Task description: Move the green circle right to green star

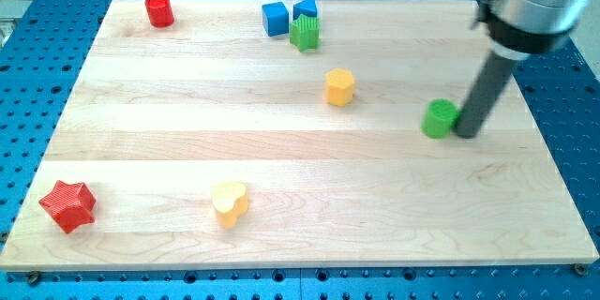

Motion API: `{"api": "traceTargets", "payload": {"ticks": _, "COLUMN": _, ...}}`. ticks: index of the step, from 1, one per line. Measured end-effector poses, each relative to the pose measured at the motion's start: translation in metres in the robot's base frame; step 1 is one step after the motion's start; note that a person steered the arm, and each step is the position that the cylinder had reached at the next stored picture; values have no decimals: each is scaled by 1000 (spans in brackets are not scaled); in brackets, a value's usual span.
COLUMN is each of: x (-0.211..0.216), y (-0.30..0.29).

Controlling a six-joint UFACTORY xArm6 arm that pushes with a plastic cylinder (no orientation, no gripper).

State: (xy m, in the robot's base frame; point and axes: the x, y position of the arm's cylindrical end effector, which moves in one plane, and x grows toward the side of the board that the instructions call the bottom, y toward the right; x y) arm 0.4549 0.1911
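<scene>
The green circle point(438, 118) is a short green cylinder at the board's right, about mid-height. My tip point(466, 134) is the lower end of the dark rod and stands right beside the circle on its right side, touching or nearly touching it. The green star point(304, 32) sits near the view's top, centre, far up and to the left of the circle. It touches the two blue blocks.
Two blue blocks point(275, 18) point(306, 8) stand against the green star. A yellow hexagon point(339, 86) lies between star and circle. A red cylinder point(159, 10) is top left, a red star point(67, 205) bottom left, a yellow heart point(230, 202) at the bottom.
</scene>
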Motion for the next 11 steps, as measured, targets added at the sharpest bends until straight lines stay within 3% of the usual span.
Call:
{"api": "traceTargets", "payload": {"ticks": 1, "x": 26, "y": 23}}
{"api": "traceTargets", "payload": {"ticks": 2, "x": 2, "y": -57}}
{"api": "traceTargets", "payload": {"ticks": 3, "x": -68, "y": -130}}
{"api": "traceTargets", "payload": {"ticks": 4, "x": -80, "y": -143}}
{"api": "traceTargets", "payload": {"ticks": 5, "x": -18, "y": -100}}
{"api": "traceTargets", "payload": {"ticks": 6, "x": -52, "y": -65}}
{"api": "traceTargets", "payload": {"ticks": 7, "x": -100, "y": -113}}
{"api": "traceTargets", "payload": {"ticks": 8, "x": -130, "y": -112}}
{"api": "traceTargets", "payload": {"ticks": 10, "x": -137, "y": -147}}
{"api": "traceTargets", "payload": {"ticks": 11, "x": -136, "y": -67}}
